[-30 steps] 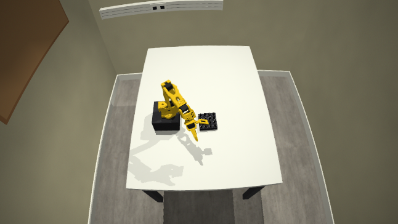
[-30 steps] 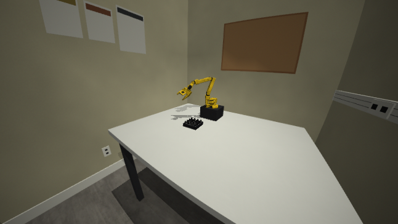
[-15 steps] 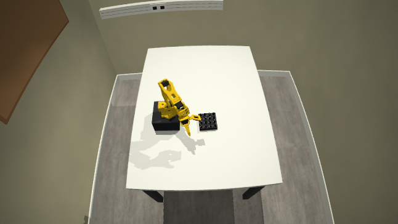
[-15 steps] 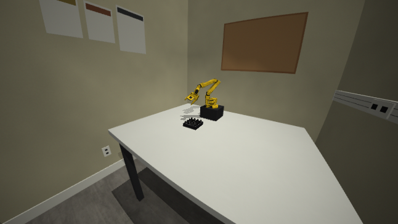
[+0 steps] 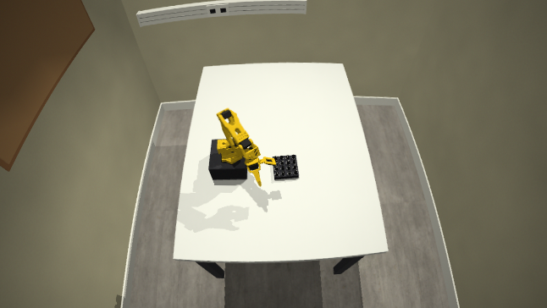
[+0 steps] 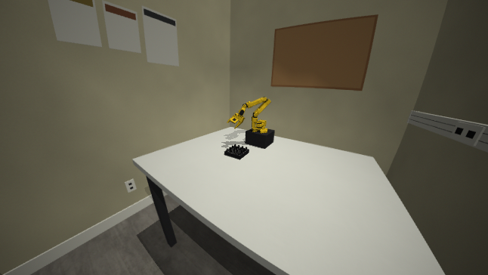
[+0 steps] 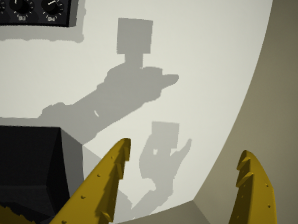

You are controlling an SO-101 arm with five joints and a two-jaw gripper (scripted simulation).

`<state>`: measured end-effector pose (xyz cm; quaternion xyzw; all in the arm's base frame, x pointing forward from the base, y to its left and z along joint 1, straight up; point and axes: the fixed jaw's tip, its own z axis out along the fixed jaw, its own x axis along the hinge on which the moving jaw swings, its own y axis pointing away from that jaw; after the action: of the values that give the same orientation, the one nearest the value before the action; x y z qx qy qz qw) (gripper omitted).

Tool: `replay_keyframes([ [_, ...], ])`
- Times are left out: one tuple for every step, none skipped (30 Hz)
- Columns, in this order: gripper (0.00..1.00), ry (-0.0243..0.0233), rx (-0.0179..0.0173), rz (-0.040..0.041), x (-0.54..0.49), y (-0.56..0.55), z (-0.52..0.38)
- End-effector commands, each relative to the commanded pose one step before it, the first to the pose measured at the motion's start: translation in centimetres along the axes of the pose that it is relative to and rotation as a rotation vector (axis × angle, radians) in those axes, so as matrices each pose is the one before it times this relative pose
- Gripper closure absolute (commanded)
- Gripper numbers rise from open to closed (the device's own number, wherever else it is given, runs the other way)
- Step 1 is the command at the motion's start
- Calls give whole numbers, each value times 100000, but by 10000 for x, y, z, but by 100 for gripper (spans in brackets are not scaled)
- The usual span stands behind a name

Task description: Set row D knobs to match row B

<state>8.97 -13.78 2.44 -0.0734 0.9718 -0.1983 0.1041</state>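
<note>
The black knob box [image 5: 286, 167] [image 6: 236, 152] [image 7: 36, 21] lies on the table beside the arm's base, with upright knobs in a grid. In the wrist view only its corner shows at the top left, with knobs that appear labelled D3 [image 7: 21, 7] and D4 [image 7: 52, 7]. D3's white mark points about up in that view, D4's up and right. The other marks are too small or out of view. The box's socket cannot be made out. My yellow gripper [image 5: 259, 183] [image 6: 236, 126] [image 7: 186, 146] is open and empty, raised above the table and off to the side of the box.
The arm's black base block [image 5: 228, 173] [image 6: 259, 139] [image 7: 30, 155] stands close to the box on the white table [image 5: 296, 228] [image 6: 294, 196]. Arm shadows fall on the table. A wall outlet [image 6: 130, 185] and a wall trunking [image 5: 262, 8] [image 6: 434, 122] with sockets are away from the table.
</note>
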Motion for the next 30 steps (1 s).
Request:
replay_keyframes([
  [60,-765,-2047,1132,-3392,6763,303],
  [60,-380,-187,443,-1542,735,-20],
  [60,-430,-221,503,-1734,860,-19],
  [60,-474,-253,559,-1925,995,-22],
  [60,-519,-287,619,-2102,1132,-27],
  [60,0,0,0,0,0,0],
  [60,0,0,0,0,0,0],
  [60,-560,-326,678,-2275,1279,-33],
  [60,-600,-366,733,-2429,1439,-40],
  [60,-634,-410,786,-2578,1605,-38],
  [60,-666,-451,839,-2705,1774,-44],
  [60,-691,-498,887,-2806,1947,-52],
  [60,-713,-542,931,-2897,2123,-55],
  [60,-725,-588,975,-2961,2306,-61],
  [60,-737,-632,1014,-3003,2486,-69],
  [60,-739,-681,1043,-3018,2661,-68],
  [60,-739,-721,1076,-3017,2837,-77],
  [60,-728,-761,1103,-2991,2994,-79],
  [60,-717,-803,1121,-2937,3149,-80],
  [60,-697,-836,1135,-2869,3292,-86],
  [60,-676,-869,1144,-2771,3412,-90],
  [60,-643,-898,1154,-2666,3525,-93],
  [60,0,0,0,0,0,0],
  [60,0,0,0,0,0,0],
  [60,-614,-917,1151,-2540,3609,-90],
  [60,-581,-934,1145,-2401,3676,-95],
  [60,-540,-946,1136,-2251,3725,-95],
  [60,-502,-951,1121,-2096,3748,-98],
  [60,-460,-950,1101,-1925,3741,-93],
  [60,-419,-943,1074,-1763,3714,-91],
])
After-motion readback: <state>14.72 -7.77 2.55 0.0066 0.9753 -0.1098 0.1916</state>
